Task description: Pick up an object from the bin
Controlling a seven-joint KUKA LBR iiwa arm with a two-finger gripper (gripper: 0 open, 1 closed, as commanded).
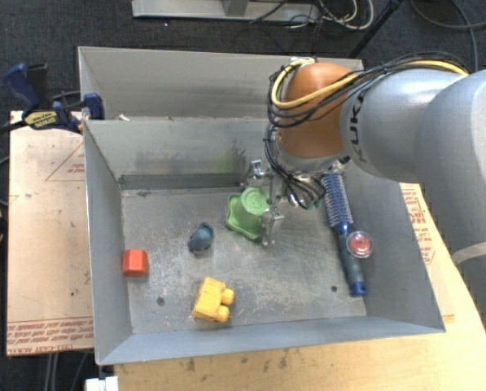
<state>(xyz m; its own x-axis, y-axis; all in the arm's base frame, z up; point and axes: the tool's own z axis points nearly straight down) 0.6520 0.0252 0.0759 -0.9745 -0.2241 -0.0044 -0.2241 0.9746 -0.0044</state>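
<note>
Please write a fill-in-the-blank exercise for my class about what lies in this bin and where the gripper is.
1. The gripper is right beside the ____ cup-like thing near the middle of the bin.
2. The orange cube lies near the bin's ____ wall.
3. The toy brick near the front wall is ____.
4. The long blue thing with bristles, on the right, is a ____.

Missing words: green; left; yellow; brush.

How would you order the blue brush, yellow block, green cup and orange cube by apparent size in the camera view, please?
Largest: blue brush, clearly.
Next: green cup and yellow block look alike; the end effector covers part of the cup, so I won't rank them.
Smallest: orange cube.
</note>
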